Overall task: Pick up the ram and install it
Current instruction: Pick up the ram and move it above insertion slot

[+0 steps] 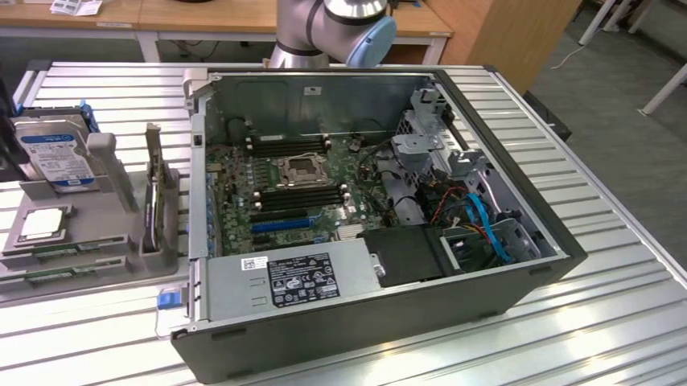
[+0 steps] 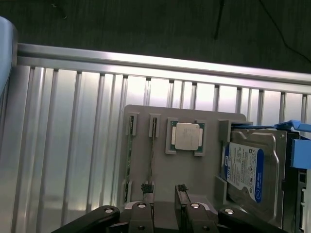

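desk (image 1: 601, 265): ribbed metal, carrying the case and, on the exterior view's left, the tray
case (image 1: 429, 322): open, board facing up; black memory slots (image 1: 306, 195) flank the socket and look empty, well apart from the tray
arm (image 1: 343, 28): rises behind the case's far wall
tray (image 2: 163, 170): grey; holds, side by side, the drive, CPU, ram and a second ram
drive (image 2: 243, 170): at the tray's end past the CPU, clear of the fingers
card (image 1: 158, 201): dark, standing on edge at the tray's side toward the case, so it stands between the ram and the slots
CPU (image 2: 187, 136): flat in its pocket just beside the ram, ahead of the gap between the fingers
ram (image 2: 152, 150): thin stick on edge in its tray groove, lying straight ahead of the end effector; long axis runs away from it, square to the line joining the fingers
second ram (image 2: 129, 160): parallel, one groove further from the CPU
end effector (image 2: 164, 194): over the tray's near edge, jaws parted, gripping nothing
fingers (image 2: 147, 191): one sits almost in line with the ram's near end, so the gap falls to the CPU side of the stick, not astride it
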`<state>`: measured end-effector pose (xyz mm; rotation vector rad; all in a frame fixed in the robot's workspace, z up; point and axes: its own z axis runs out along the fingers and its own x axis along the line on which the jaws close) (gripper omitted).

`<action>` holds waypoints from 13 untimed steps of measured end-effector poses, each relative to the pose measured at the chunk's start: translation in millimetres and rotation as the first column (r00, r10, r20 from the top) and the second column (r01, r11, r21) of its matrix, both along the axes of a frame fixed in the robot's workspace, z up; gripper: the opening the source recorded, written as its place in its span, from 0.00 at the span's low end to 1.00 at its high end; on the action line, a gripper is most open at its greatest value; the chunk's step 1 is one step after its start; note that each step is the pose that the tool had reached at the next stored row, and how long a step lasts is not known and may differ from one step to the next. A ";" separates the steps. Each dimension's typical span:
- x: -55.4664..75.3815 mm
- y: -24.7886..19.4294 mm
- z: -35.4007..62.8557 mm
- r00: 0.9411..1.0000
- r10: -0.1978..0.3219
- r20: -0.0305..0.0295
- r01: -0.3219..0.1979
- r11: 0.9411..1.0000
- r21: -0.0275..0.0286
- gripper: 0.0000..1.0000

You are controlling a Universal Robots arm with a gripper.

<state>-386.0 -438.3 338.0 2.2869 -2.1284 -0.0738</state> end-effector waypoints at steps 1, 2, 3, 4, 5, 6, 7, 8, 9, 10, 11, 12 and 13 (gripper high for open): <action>0.0 0.0 -0.7 1.000 0.000 0.000 0.000 1.000 0.000 0.31; 0.0 0.0 -1.5 1.000 0.000 0.000 0.000 1.000 0.000 0.31; 0.0 0.0 -2.1 1.000 0.000 0.000 0.000 1.000 0.000 0.31; 0.0 0.0 -2.7 1.000 0.000 0.000 0.000 1.000 0.000 0.31; 0.0 0.0 -3.4 1.000 0.000 0.000 0.000 1.000 0.000 0.31; 0.0 0.0 -4.2 1.000 0.000 0.000 0.000 1.000 0.000 0.31; 0.0 0.0 -5.0 1.000 0.000 0.000 0.000 1.000 0.000 0.31; 0.0 0.0 -5.8 1.000 0.000 0.000 0.000 1.000 0.000 0.31; 0.0 0.0 -6.8 1.000 0.000 0.000 0.000 1.000 0.000 0.31; 0.0 0.0 -7.8 1.000 0.000 0.000 0.000 1.000 0.000 0.31; 0.0 0.0 -8.9 1.000 0.000 0.000 0.000 1.000 0.000 0.31; 0.0 0.0 -9.8 1.000 0.000 0.000 0.000 1.000 0.000 0.31; 0.0 0.0 -10.8 1.000 0.000 0.000 0.000 1.000 0.000 0.31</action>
